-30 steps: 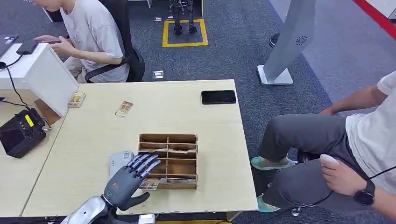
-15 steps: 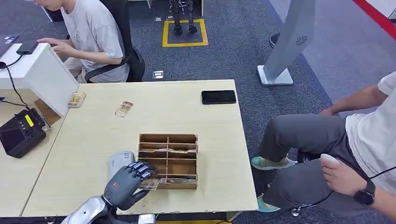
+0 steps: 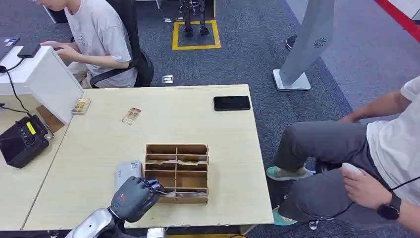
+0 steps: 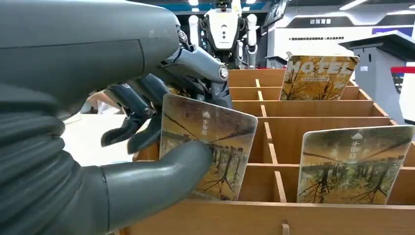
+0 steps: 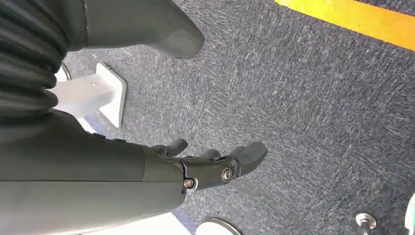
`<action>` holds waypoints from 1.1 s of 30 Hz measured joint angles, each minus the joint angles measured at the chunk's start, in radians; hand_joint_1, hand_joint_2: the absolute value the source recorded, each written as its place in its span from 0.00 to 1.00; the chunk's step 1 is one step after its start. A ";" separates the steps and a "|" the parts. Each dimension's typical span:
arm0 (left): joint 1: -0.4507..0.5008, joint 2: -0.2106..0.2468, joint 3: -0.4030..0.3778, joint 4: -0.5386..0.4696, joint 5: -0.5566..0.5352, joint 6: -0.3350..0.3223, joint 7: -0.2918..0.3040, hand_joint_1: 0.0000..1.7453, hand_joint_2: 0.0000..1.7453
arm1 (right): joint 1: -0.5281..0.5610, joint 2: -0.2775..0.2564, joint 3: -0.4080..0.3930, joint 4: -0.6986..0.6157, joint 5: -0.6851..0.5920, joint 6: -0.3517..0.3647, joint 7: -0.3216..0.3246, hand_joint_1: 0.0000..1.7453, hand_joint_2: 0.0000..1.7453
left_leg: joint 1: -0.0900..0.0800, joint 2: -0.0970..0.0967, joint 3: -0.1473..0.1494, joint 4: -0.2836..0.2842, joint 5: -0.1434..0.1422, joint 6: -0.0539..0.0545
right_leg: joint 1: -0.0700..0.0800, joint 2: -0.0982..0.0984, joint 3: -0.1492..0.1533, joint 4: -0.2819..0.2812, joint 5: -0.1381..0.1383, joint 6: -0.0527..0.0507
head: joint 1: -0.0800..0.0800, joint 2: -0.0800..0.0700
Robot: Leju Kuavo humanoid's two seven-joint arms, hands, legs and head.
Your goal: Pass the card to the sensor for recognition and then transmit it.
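Note:
A wooden sorting box [image 3: 177, 149] with several compartments stands near the table's front edge. My left hand [image 3: 133, 198] is at its near left corner, and its thumb and fingers pinch a card with an autumn-tree print [image 4: 208, 144] that stands in the front left compartment. In the left wrist view my left hand [image 4: 147, 63] wraps over the card's top edge. A second card of the same kind [image 4: 350, 164] stands in the neighbouring compartment, and a third [image 4: 318, 77] further back. A small grey-white sensor unit [image 3: 128, 170] lies just left of the box. My right hand [image 5: 205, 166] hangs over the carpet, fingers apart and holding nothing.
A black phone [image 3: 232, 102] lies at the table's far right. One loose card and a small stack of cards [image 3: 131, 115] [image 3: 80, 105] lie at the far left. A black device [image 3: 22, 141] and a white box [image 3: 49, 79] stand on the left table. One person [image 3: 99, 34] sits behind, another [image 3: 356, 163] at the right.
My left hand's fingers, spread over the box a second ago, have curled in and closed on the card. The box has slid slightly to the left.

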 joint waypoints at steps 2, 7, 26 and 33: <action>0.000 -0.001 0.000 0.000 0.000 0.000 0.000 1.00 1.00 | 0.000 0.000 0.000 0.000 0.000 0.000 0.000 0.00 1.00 | 0.000 0.000 0.000 0.000 0.000 0.000 | 0.000 0.000 0.000 0.000 0.000 0.000 | 0.000 0.000; 0.000 -0.001 0.000 0.005 0.000 0.001 0.000 1.00 1.00 | 0.000 0.000 0.000 0.000 0.000 0.000 -0.001 0.00 1.00 | 0.000 0.000 0.000 0.000 0.000 0.000 | 0.000 0.000 0.000 0.000 0.000 0.000 | 0.000 0.000; -0.265 0.097 0.285 -0.358 0.570 -0.332 -0.131 1.00 1.00 | -0.015 0.000 -0.001 0.027 0.001 -0.032 0.018 0.00 1.00 | 0.001 -0.001 0.000 0.000 0.003 -0.001 | 0.000 -0.001 0.000 0.001 0.003 -0.002 | 0.000 0.000; -0.290 0.108 0.344 -0.414 0.546 -0.333 -0.150 1.00 1.00 | -0.019 0.000 -0.002 0.041 0.001 -0.034 0.018 0.00 1.00 | 0.000 -0.001 0.000 0.000 0.002 0.000 | 0.000 -0.001 0.000 0.001 0.002 -0.001 | 0.000 0.000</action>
